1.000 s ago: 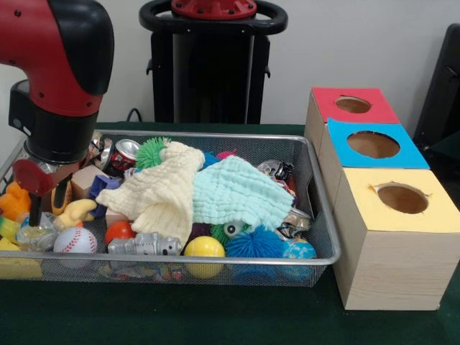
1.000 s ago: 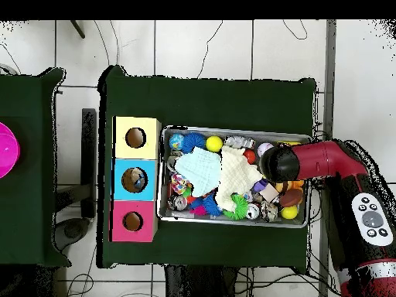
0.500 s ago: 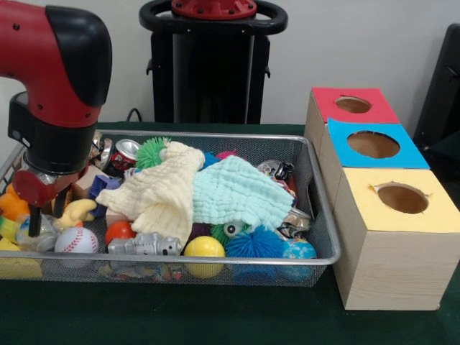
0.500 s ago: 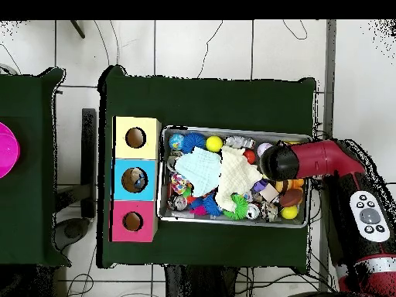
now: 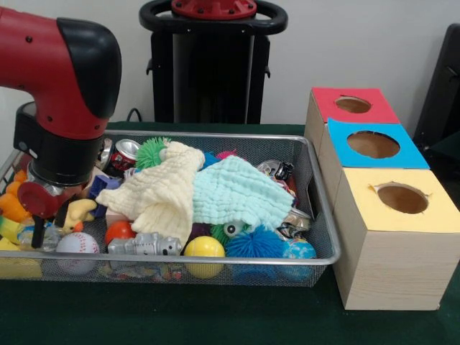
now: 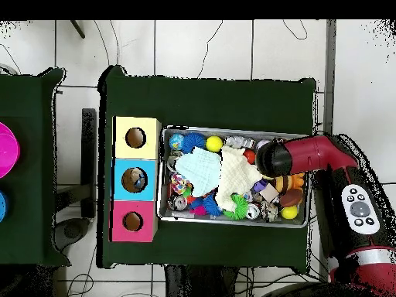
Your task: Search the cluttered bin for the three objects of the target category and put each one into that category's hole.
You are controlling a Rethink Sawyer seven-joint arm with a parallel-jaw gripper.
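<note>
- Which category was wanted could not be read from the views; judging by where the gripper (image 5: 34, 227) hung, the baseball (image 5: 75, 244) at the bin's end farthest from the boxes seemed the likeliest candidate.
- The baseball lay against the front mesh wall, just beside a crumpled clear wrapper (image 5: 32, 236) and a yellow duck toy (image 5: 75, 210).
- It looked light, firm and round, so it would probably roll away from a glancing touch; a hold straight across its middle from above seemed safest.
- The gripper stood wide open: the arm's bulky wrist (image 6: 275, 158) hid it from above, but its spread fingers showed from the front.
- A yellow ball (image 5: 204, 248) and a blue spiky ball (image 5: 255, 243) sat further along the same wall.
- A yellow cloth (image 5: 162, 194) and a mint cloth (image 5: 233, 192) covered the middle of the wire bin (image 5: 318, 188), possibly hiding more.
- The red box (image 5: 338, 115), blue box (image 5: 410, 152) and yellow box (image 5: 374, 215) stood just beside the bin's other end, well apart from the baseball.
</note>
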